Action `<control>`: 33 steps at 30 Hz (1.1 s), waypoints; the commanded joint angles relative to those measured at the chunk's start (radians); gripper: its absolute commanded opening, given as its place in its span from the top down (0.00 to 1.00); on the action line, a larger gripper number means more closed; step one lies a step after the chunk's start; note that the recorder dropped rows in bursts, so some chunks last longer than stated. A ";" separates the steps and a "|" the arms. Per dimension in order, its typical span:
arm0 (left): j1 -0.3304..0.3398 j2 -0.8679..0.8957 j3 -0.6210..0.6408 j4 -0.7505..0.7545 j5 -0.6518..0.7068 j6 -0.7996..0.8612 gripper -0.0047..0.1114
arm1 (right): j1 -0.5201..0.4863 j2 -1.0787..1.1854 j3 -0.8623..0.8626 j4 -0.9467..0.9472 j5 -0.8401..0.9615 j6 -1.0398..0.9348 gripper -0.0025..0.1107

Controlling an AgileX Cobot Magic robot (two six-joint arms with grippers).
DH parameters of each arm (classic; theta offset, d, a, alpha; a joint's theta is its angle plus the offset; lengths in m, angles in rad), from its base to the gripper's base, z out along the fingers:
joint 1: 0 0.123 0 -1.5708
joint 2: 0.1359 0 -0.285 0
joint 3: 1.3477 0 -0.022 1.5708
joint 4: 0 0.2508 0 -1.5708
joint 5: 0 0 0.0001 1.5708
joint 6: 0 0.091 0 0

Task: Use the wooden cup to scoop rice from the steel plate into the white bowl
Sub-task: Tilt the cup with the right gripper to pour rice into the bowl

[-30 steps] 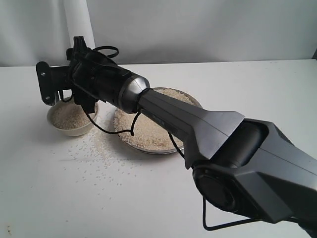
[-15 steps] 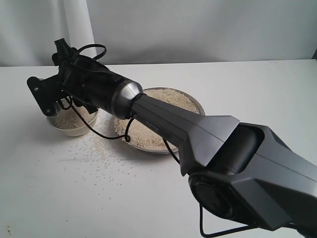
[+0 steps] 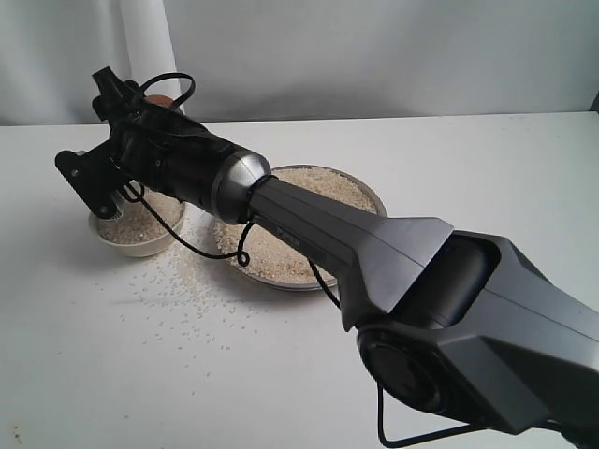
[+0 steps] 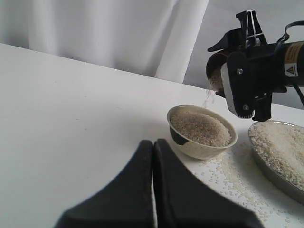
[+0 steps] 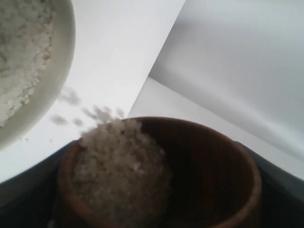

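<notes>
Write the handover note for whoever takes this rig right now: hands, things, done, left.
Left hand: shut, holding nothing.
Right hand: gripping the wooden cup, tipped above the white bowl, rice pouring out.
Done: bowl heaped nearly to its rim.
The steel plate holds plenty more rice; loose grains lie on the table in front of bowl and plate.
Left: finish this pour, then probably scoop again.

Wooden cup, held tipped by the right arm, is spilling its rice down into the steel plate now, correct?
Not quite. The wooden cup is tipped and spilling its rice, but over the white bowl, not the steel plate, which sits beside the bowl. The left wrist view shows the grains falling toward the bowl's rim.
</notes>
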 commanded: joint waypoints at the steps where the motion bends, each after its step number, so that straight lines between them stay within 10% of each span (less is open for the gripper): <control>1: -0.005 -0.003 -0.006 -0.002 -0.010 -0.004 0.96 | 0.002 -0.008 -0.010 -0.015 -0.028 -0.038 0.98; 33: -0.005 -0.003 -0.006 -0.002 -0.010 -0.004 0.96 | 0.002 -0.008 0.070 -0.231 -0.167 -0.077 0.98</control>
